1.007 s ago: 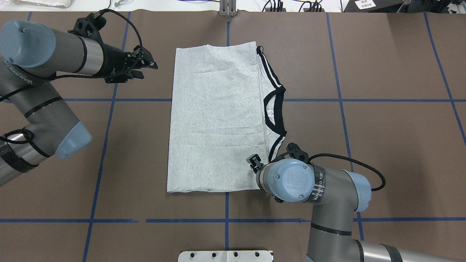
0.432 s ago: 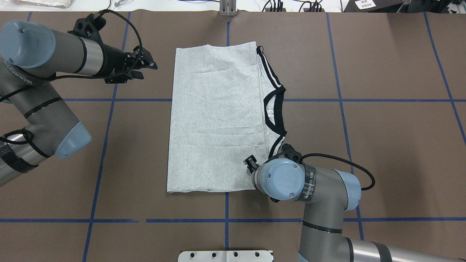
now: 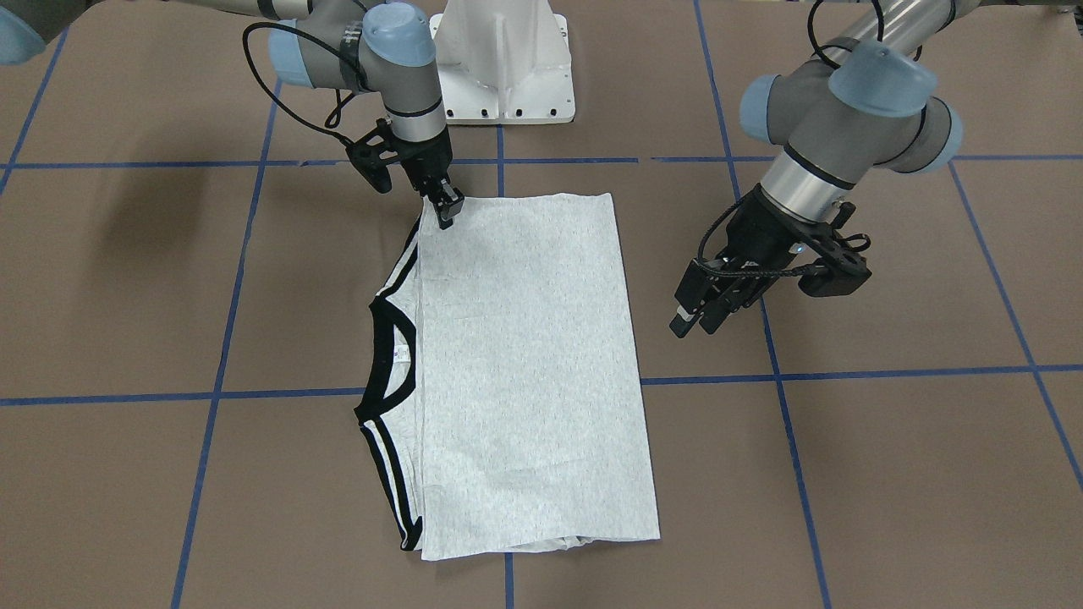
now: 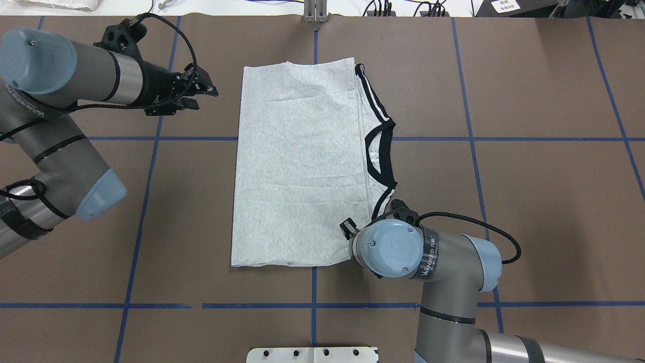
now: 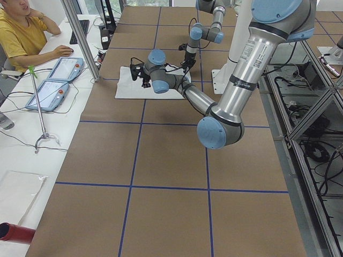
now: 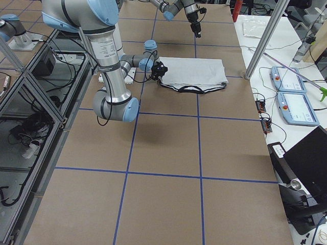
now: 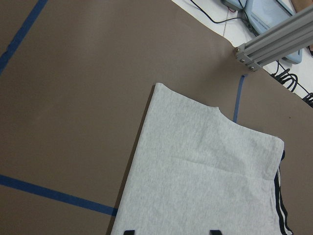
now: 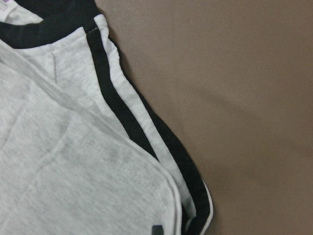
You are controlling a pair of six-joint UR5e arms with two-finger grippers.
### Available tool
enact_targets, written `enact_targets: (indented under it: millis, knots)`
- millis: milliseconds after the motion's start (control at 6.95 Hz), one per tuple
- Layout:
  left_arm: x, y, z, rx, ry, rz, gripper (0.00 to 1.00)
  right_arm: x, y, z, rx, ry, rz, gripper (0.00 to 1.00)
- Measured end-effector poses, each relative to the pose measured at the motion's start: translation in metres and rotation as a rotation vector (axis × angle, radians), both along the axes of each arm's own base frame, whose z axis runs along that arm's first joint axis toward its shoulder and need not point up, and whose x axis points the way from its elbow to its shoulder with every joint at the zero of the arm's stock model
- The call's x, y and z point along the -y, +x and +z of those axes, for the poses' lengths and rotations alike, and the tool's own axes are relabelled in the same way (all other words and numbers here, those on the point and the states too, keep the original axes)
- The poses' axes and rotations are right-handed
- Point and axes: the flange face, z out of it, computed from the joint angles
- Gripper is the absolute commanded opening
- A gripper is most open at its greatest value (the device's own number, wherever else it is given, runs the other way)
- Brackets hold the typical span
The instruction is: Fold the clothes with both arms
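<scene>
Grey heather T-shirt [image 4: 297, 166], brown paper worktop [image 4: 529, 201] | left tool [image 3: 695, 321] wide, right tool [image 3: 446, 216] narrow at striped corner | we fear a one-layer pinch.

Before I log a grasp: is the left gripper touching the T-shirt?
No, the left gripper hangs over bare table, apart from the T-shirt.

left arm [image 4: 75, 65], right arm [image 4: 453, 264]: silver-grey tubes | light-blue joint caps [image 4: 390, 247] | black cables [image 4: 468, 217]
</scene>
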Motion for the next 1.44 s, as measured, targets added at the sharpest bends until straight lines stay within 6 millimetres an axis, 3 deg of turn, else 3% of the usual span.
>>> enact_targets:
  millis: [432, 576, 719, 1295, 1439]
  knots:
    - [-0.002, 0.001, -0.002, -0.004, 0.003, 0.004, 0.59, -0.003, 0.011, -0.007, 0.015, 0.001, -0.005, 0.0]
    - [-0.009, 0.005, -0.005, -0.014, -0.004, 0.014, 0.59, -0.005, 0.018, -0.014, 0.014, 0.001, -0.008, 0.0]
    - [-0.029, 0.017, -0.009, -0.045, -0.041, 0.032, 0.59, -0.008, 0.025, -0.02, 0.012, -0.001, -0.015, 0.0]
    - [-0.191, 0.106, -0.011, -0.106, -0.28, 0.054, 0.59, -0.015, 0.034, -0.02, 0.007, -0.006, -0.031, 0.0]
    - [-0.219, 0.126, -0.008, -0.082, -0.324, 0.051, 0.59, -0.016, 0.035, -0.017, 0.004, -0.007, -0.032, 0.0]
